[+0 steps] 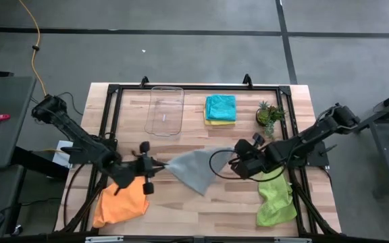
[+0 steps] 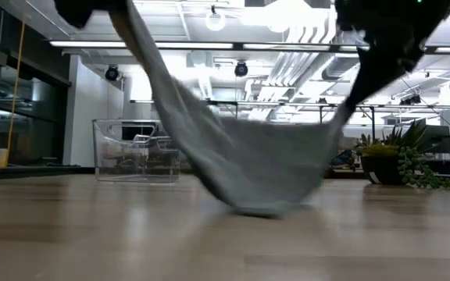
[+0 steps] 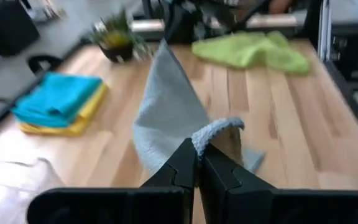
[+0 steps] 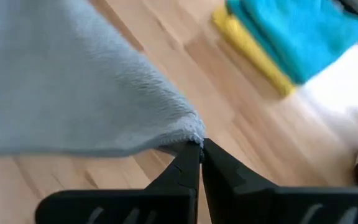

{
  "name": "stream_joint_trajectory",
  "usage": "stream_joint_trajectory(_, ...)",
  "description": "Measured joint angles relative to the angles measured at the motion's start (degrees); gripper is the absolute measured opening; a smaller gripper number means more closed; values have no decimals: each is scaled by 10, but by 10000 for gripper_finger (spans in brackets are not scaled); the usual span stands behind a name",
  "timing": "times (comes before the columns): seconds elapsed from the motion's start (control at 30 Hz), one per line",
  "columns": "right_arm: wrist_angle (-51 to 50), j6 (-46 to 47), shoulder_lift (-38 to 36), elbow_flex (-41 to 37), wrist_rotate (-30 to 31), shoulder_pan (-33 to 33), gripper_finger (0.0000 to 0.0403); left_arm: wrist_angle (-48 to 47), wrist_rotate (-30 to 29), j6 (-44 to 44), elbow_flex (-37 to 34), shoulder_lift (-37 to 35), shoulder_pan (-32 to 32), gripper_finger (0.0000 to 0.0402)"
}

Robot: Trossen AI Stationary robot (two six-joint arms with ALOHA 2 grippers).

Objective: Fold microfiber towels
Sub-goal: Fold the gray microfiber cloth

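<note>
With both sets of jaws pinching its corners, I see the soft grey microfiber towel (image 1: 196, 169) slung between left gripper (image 1: 147, 167) and right gripper (image 1: 238, 162), sagging onto the wooden table (image 1: 201, 202)

Both arms matte black w/ chunky joints, black cables looping alongside; left pincer (image 3: 197, 163) & right pincer (image 4: 201, 163): black angular tapered fingers.

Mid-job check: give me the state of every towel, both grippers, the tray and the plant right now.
Grey towel: held up by two corners, sagging middle touching the table.
Left gripper: shut on a grey towel corner.
Right gripper: shut on another corner.
Teal-blue towel: folded, stacked on the yellow one.
Yellow towel: folded, underneath.
Orange towel: crumpled.
Lime green towel: crumpled.
Clear tray: empty.
Potted plant: upright.
</note>
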Motion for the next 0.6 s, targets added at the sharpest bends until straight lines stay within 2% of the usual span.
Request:
stream_joint_trajectory(0.1, 8, 0, 2, -20, -31, -18, 0, 22, 53, 0, 0, 39, 39, 1)
stream_joint_trajectory(0.27, 28, 5, 2, -39, -47, -29, 0, 29, 134, 0, 0, 92, 99, 1)
stream_joint_trajectory(0.47, 32, 5, 2, -41, -51, -30, 0, 10, 237, -16, -1, 108, 135, 1)
stream_joint_trajectory(0.6, 56, -17, 2, -41, -97, -30, 2, 11, 251, -16, -1, 100, 133, 1)
